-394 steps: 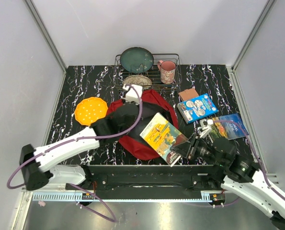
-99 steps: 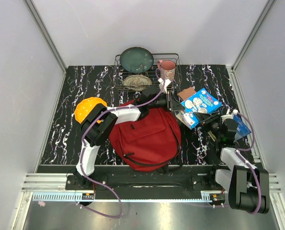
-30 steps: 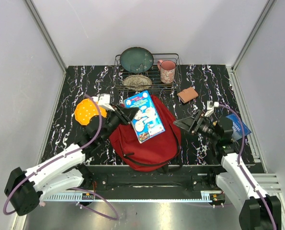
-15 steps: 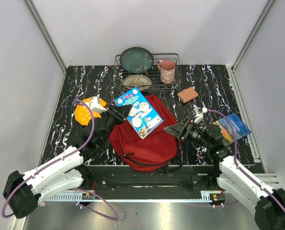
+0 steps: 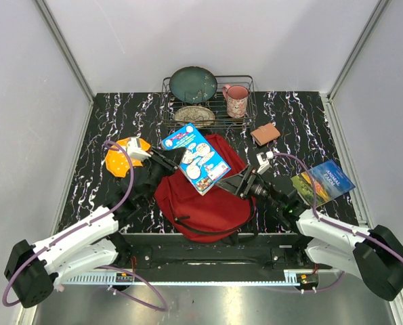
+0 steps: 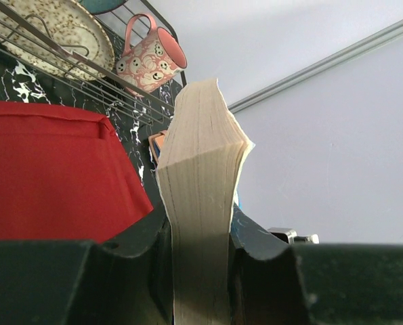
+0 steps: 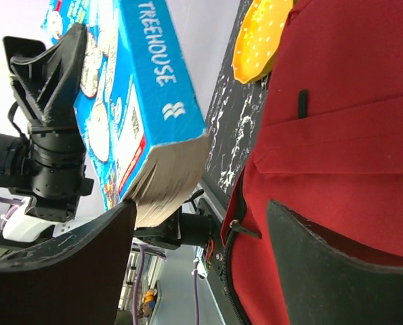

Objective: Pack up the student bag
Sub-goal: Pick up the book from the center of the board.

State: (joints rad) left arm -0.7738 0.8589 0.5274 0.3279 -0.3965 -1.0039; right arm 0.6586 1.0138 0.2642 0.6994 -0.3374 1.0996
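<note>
So at that point your left gripper (image 5: 168, 160) was clamped on the thick blue paperback book (image 5: 198, 159). It squeezed the page block across its thickness at the book's left edge, jaws only partly apart because the book filled them. The book hung tilted over the far-left part of the big red fabric backpack (image 5: 208, 203), which lay flat mid-table on the black marbled top (image 5: 99, 122), front pocket up, close to the arm bases. The book's long axis ran far-left to near-right, so its free end pointed across the bag toward your other arm. Your right gripper (image 5: 236, 185) had its jaws spread wide with nothing in them, parked at the bag's right edge and facing left. From its wrist view, the red fabric and a black zip line (image 7: 236, 227) lay just ahead, between the fingers. That's the relation I'd say mattered: the bag was below and right of the loaded jaws and straight in front of the empty ones, so the right arm was nearer for grabbing fabric. I couldn't make out an open mouth on the bag in any view. My guess is the right side needed to hold an edge up before the book could slide in.
</note>
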